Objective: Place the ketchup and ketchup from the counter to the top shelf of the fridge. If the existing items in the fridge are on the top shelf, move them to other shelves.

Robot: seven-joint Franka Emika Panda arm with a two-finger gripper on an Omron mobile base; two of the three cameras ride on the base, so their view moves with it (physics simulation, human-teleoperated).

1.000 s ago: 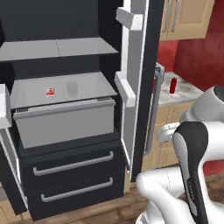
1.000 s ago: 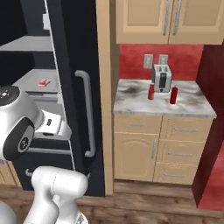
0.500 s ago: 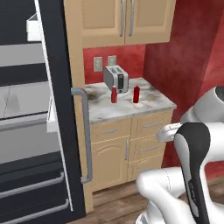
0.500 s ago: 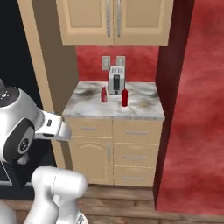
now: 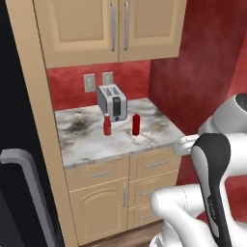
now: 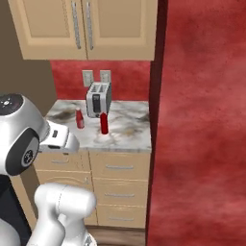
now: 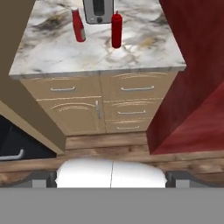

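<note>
Ketchup bottles (image 5: 107, 125) (image 5: 136, 124) stand apart on counter (image 5: 91, 144) before toaster (image 5: 112, 102).

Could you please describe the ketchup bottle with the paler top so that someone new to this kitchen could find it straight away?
Look at the marbled counter below the beige wall cupboards, where a silver toaster stands against the red wall. Two slim red bottles stand in front of the toaster. The one you want is nearer the fridge side and has a pale cap, while its neighbour, the darker ketchup bottle, is red all over.
</note>
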